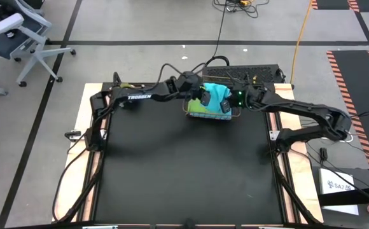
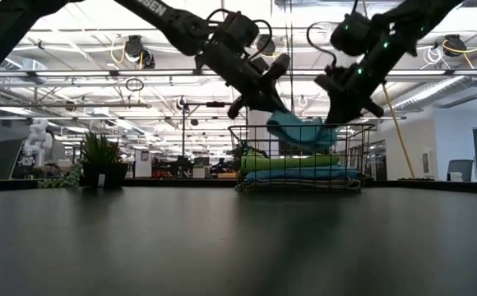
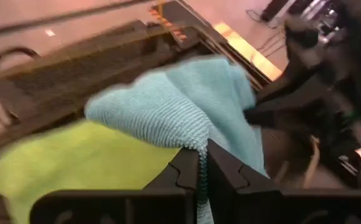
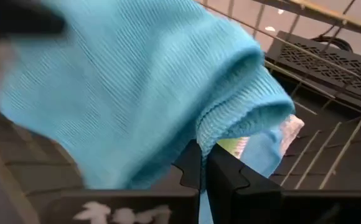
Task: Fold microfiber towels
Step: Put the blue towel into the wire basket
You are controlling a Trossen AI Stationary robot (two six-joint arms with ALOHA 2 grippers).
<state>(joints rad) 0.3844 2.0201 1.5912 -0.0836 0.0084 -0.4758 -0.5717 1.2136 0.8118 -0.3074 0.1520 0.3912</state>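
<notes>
A light blue microfiber towel (image 1: 215, 94) hangs bunched between my two grippers over a wire basket (image 2: 354, 156) at the table's far middle. My left gripper (image 3: 202, 152) is shut on the towel's left side and my right gripper (image 4: 202, 152) on its right side. In the basket a lime green towel (image 2: 288, 163) lies folded on top of a blue one (image 2: 304, 173). My left gripper pinches a rolled-over edge of the blue towel (image 3: 195, 143) between its two fingers, slanting down from the table's left. The cloth humps up beyond the fingers, slack. My right gripper pinches a folded-over edge, several layers (image 4: 221, 132), between its two fingers, slanting down from the right. The towel sags slack between both grippers (image 2: 300, 130), just above the stack in the basket.
A small green plant (image 2: 100, 156) stands beyond the far left of the table. A black slatted box (image 1: 248, 73) lies behind the basket. The dark tabletop (image 1: 184, 172) stretches bare toward the near edge. A white sheet (image 1: 337, 184) lies off the table's right side.
</notes>
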